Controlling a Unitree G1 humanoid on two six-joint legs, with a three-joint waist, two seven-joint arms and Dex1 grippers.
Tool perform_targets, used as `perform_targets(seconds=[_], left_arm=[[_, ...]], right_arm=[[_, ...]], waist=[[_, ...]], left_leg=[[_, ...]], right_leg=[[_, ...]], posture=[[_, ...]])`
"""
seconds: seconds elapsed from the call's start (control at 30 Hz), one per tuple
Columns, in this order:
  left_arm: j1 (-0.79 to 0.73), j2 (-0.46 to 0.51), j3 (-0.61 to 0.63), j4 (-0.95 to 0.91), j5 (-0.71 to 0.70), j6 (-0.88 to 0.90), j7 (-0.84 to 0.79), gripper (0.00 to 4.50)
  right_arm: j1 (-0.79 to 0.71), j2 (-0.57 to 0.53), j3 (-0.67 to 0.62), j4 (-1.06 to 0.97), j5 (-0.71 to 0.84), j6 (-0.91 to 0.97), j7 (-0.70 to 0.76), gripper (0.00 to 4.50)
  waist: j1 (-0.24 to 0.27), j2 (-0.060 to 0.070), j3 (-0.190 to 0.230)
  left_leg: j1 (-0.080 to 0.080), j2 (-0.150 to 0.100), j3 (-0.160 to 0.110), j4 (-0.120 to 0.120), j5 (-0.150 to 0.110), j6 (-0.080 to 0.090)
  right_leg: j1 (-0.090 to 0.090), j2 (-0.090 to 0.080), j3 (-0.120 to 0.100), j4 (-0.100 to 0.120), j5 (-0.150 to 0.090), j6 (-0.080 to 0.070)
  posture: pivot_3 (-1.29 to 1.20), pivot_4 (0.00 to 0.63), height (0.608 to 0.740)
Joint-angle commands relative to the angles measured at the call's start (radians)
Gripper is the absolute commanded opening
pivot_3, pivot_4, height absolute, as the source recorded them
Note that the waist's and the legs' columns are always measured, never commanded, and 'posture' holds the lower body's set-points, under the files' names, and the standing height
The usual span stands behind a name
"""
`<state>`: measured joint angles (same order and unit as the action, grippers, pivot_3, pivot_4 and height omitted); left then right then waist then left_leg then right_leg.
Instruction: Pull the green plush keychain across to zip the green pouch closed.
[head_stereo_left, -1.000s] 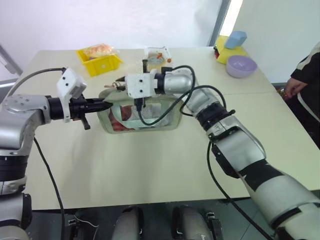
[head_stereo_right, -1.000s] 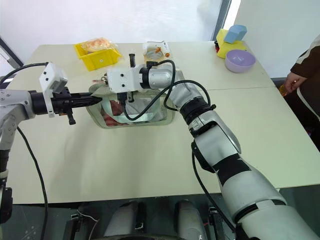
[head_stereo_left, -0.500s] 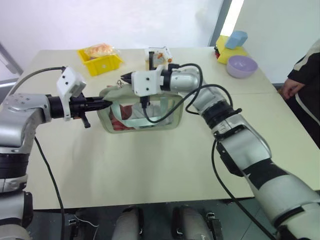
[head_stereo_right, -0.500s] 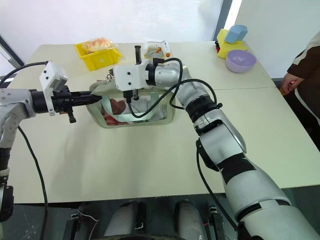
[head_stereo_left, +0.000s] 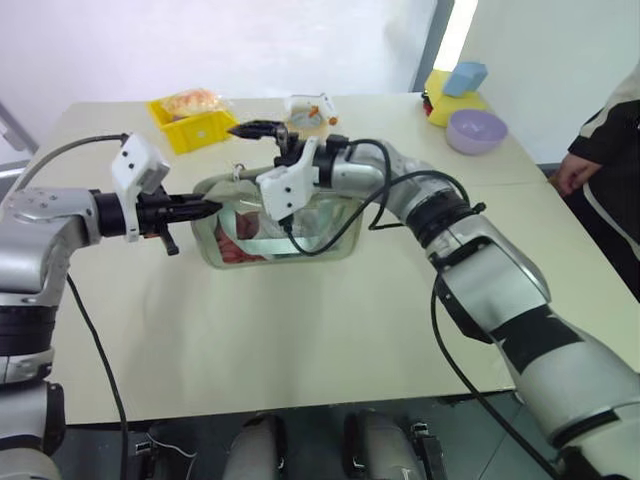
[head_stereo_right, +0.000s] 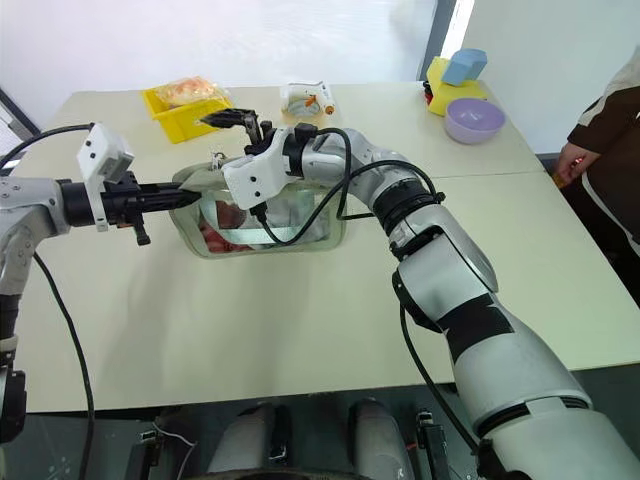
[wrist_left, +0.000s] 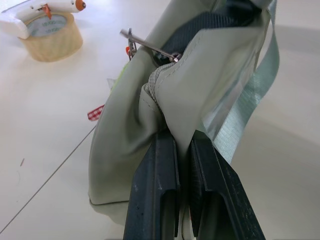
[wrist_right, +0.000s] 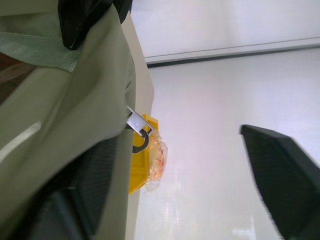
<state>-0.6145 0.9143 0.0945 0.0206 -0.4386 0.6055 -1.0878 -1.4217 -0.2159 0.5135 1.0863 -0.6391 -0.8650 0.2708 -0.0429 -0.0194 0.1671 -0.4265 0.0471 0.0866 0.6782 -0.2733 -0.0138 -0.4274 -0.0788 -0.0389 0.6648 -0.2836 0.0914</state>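
We see the soft sage pouch (head_stereo_left: 275, 225) with its clear window mid-table (head_stereo_left: 300, 330), red items inside. Our left tool (wrist_left: 182, 165) pinches its fabric end; our right tool (head_stereo_left: 262, 130) gapes above it.

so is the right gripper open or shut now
Open. The right gripper has its jaws spread wide apart in the right wrist view, with the pouch's rim and zipper pull between them; it sits beside the pouch.

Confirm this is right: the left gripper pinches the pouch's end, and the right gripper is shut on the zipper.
Not quite. The left gripper does pinch the pouch, but the right gripper is open, as the right wrist view shows.
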Motion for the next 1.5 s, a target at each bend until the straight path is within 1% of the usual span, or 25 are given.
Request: perform_targets(seconds=[0.03,0.2,0.47,0.57,0.6,0.77,0.8,0.93,1.03,1.07,1.17,1.33,1.4,1.47,1.5], left_arm=[[-0.001,0.016,0.039,-0.043,-0.013,0.001,0.01,0.0],[0.009,0.015,0.047,-0.06,-0.018,0.009,0.019,0.0],[0.018,0.011,0.051,-0.071,-0.021,0.014,0.028,0.0],[0.012,0.014,0.052,-0.065,-0.02,0.013,0.026,0.0],[0.01,0.014,0.052,-0.062,-0.019,0.011,0.026,0.0],[0.007,0.01,0.047,-0.056,-0.016,0.006,0.027,0.0],[0.005,0.008,0.045,-0.054,-0.015,0.004,0.026,0.0],[-0.009,-0.001,0.033,-0.041,-0.011,-0.001,0.027,0.0],[-0.014,-0.003,0.03,-0.04,-0.01,0.0,0.026,0.0],[-0.013,-0.004,0.031,-0.039,-0.01,0.0,0.025,0.0],[-0.002,-0.006,0.031,-0.035,-0.012,0.0,0.02,0.0],[-0.016,-0.021,0.013,-0.005,-0.002,-0.013,0.02,0.0],[-0.025,-0.029,0.005,0.007,0.001,-0.019,0.021,0.0],[-0.031,-0.036,0.0,0.014,0.003,-0.021,0.021,0.0],[-0.037,-0.044,-0.007,0.021,0.005,-0.025,0.023,0.0]], right_arm=[[-0.02,0.033,0.038,0.01,-0.033,-0.042,-0.031,4.42],[-0.04,0.043,0.094,0.028,-0.109,-0.058,-0.099,4.42],[-0.058,0.09,0.086,0.062,-0.092,-0.054,-0.111,4.42],[-0.058,0.089,0.082,0.075,-0.078,-0.069,-0.068,3.59],[-0.057,0.086,0.082,0.076,-0.076,-0.073,-0.06,3.12],[-0.046,0.073,0.08,0.071,-0.077,-0.075,-0.058,0.45],[-0.043,0.071,0.079,0.069,-0.076,-0.075,-0.058,0.03],[-0.036,0.047,0.077,0.057,-0.079,-0.072,-0.066,0.03],[-0.031,-0.009,0.055,0.032,-0.067,-0.049,-0.058,0.03],[-0.028,-0.036,0.041,0.018,-0.056,-0.037,-0.046,0.03],[-0.001,-0.163,-0.009,-0.065,-0.026,0.038,0.016,0.03],[0.104,-0.345,-0.069,-0.265,0.002,0.193,0.126,0.03],[0.148,-0.396,-0.095,-0.346,0.006,0.257,0.159,0.03],[0.182,-0.424,-0.114,-0.414,0.009,0.314,0.183,0.03],[0.211,-0.455,-0.135,-0.461,0.006,0.369,0.204,0.03]], waist=[[-0.001,0.0,0.0],[-0.002,0.0,0.0],[-0.003,0.0,0.0],[-0.003,0.0,0.0],[-0.003,0.0,0.0],[-0.003,0.0,0.0],[-0.003,0.0,0.0],[-0.001,0.0,0.0],[0.001,0.0,0.0],[0.002,0.0,0.0],[0.005,0.0,0.0],[0.009,0.0,0.0],[0.008,0.0,0.0],[-0.002,0.0,0.0],[-0.001,0.001,0.0]], left_leg=[[0.0,0.0,0.0,0.0,0.0,0.0],[0.0,0.0,0.0,-0.001,0.0,-0.001],[0.001,0.001,0.0,-0.001,0.001,-0.001],[0.001,0.001,0.0,-0.001,0.001,-0.001],[0.001,0.001,0.0,-0.001,0.001,-0.001],[0.001,0.001,0.0,-0.001,0.001,-0.001],[0.001,0.001,0.0,-0.001,0.001,-0.001],[0.001,0.0,0.0,-0.001,0.001,-0.001],[0.0,0.0,0.0,-0.001,0.001,-0.001],[0.0,0.0,0.0,-0.001,0.001,-0.001],[0.0,0.0,-0.001,-0.001,0.001,-0.001],[0.0,0.0,-0.001,-0.001,0.001,-0.001],[0.0,0.0,-0.001,-0.001,0.001,-0.001],[0.0,0.0,-0.001,-0.001,0.001,-0.001],[0.0,0.0,0.0,-0.001,0.001,-0.001]], right_leg=[[0.0,0.0,0.0,0.0,0.0,0.0],[0.0,0.0,0.0,0.0,0.0,0.0],[0.0,0.0,0.0,0.0,0.0,0.0],[0.0,0.0,0.0,0.0,0.0,0.0],[0.0,0.0,0.0,0.0,0.0,0.0],[0.0,0.0,0.0,0.0,0.0,0.0],[0.0,0.0,0.0,0.0,0.0,0.0],[0.0,0.0,0.0,0.0,0.0,0.0],[0.0,0.0,0.0,0.0,0.0,0.0],[0.0,0.0,0.0,0.0,0.0,0.0],[0.0,-0.001,0.0,0.0,0.0,0.0],[0.0,-0.001,0.0,0.0,0.0,0.0],[0.0,-0.001,0.0,-0.001,0.0,0.0],[0.0,0.0,0.0,-0.001,0.0,0.0],[0.0,0.001,0.0,-0.001,0.0,0.0]], posture=[[0.0,0.15,0.739],[0.0,0.15,0.739],[0.0,0.15,0.739],[0.0,0.15,0.739],[0.0,0.15,0.739],[0.0,0.15,0.739],[0.0,0.15,0.739],[0.0,0.15,0.739],[0.0,0.15,0.739],[0.0,0.15,0.739],[0.0,0.15,0.739],[0.0,0.15,0.739],[0.0,0.15,0.739],[0.0,0.15,0.739],[0.0,0.15,0.739]])
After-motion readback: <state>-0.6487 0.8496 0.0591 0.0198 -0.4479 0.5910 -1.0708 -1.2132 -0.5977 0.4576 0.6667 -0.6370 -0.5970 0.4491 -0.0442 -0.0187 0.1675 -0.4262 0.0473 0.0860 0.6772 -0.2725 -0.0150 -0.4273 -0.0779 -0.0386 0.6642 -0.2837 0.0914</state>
